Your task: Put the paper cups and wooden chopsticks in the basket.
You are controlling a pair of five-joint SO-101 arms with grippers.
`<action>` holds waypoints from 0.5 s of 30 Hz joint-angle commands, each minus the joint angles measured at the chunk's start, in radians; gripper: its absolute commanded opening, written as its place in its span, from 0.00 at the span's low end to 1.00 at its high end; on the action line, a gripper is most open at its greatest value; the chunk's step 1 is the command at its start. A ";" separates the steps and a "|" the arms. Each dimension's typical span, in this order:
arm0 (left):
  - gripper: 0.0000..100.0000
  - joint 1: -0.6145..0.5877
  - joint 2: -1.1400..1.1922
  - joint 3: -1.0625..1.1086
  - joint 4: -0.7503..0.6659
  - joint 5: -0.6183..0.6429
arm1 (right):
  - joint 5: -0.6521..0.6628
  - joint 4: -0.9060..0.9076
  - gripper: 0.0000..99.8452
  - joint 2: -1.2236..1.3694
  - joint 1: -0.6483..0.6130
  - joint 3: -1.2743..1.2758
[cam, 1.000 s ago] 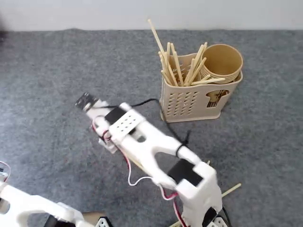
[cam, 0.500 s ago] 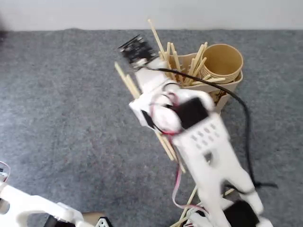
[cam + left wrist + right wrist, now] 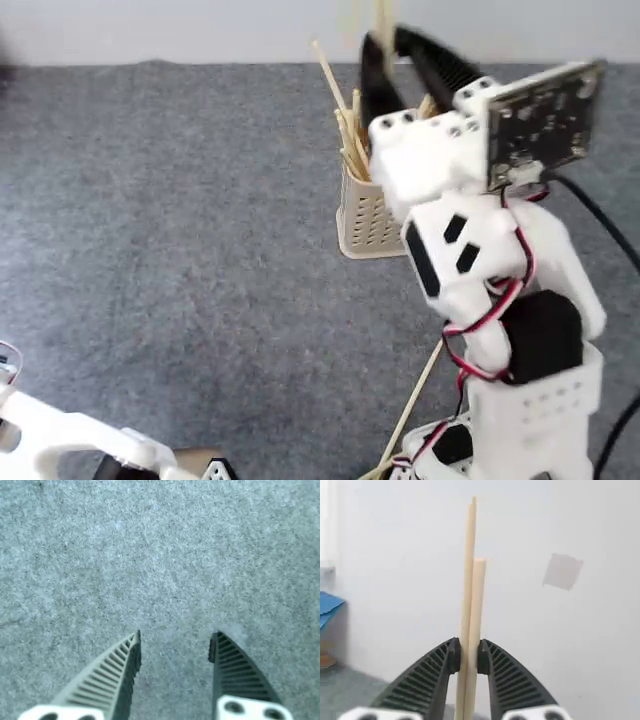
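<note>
The right gripper (image 3: 468,654) clamps two chopsticks (image 3: 471,595) upright above the basket (image 3: 362,228), apparently to drop them in end-first, while the left gripper (image 3: 175,642) hangs partly open over carpet (image 3: 150,555), away from the basket.

Beige perforated basket (image 3: 364,225) upright at 1 o'clock, a chopstick bundle (image 3: 347,135) standing inside. Two wooden chopsticks (image 3: 471,605) are pinched upright. Two loose chopsticks lie flat at 5 o'clock.

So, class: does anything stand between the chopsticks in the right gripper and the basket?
No separate obstacle shows. The right gripper holds wooden chopsticks upright above the basket; the chopsticks already standing in it poke up underneath and could crowd the drop.
</note>
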 commanded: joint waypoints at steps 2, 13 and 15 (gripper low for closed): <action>0.22 -0.005 -0.021 -0.005 -0.011 -0.008 | -0.011 -0.348 0.01 -0.045 0.091 0.262; 0.22 -0.005 -0.021 -0.005 -0.012 -0.008 | -0.008 -0.745 0.01 -0.125 0.104 0.767; 0.22 -0.005 -0.021 -0.005 -0.011 -0.008 | -0.008 -0.710 0.02 -0.122 0.104 0.769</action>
